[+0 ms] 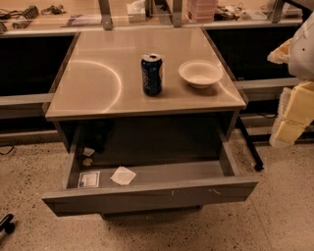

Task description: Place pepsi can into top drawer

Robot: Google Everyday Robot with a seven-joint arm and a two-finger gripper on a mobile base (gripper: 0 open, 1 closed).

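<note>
The pepsi can (152, 74), dark blue with a silver top, stands upright on the tan table top (98, 78), near its middle. The top drawer (147, 197) under the table is pulled out towards me. Its grey floor holds a white paper scrap (122, 175) and a label (89, 179). My gripper (288, 122), pale yellow and white, hangs at the right edge of the view, off the table's right side. It is higher than the table top, well apart from the can, and nothing shows in it.
A white bowl (200, 73) sits on the table just right of the can. Dark shelving and a cluttered counter (147, 14) run behind the table. A black wheeled leg (250, 147) stands right of the drawer. The floor is speckled.
</note>
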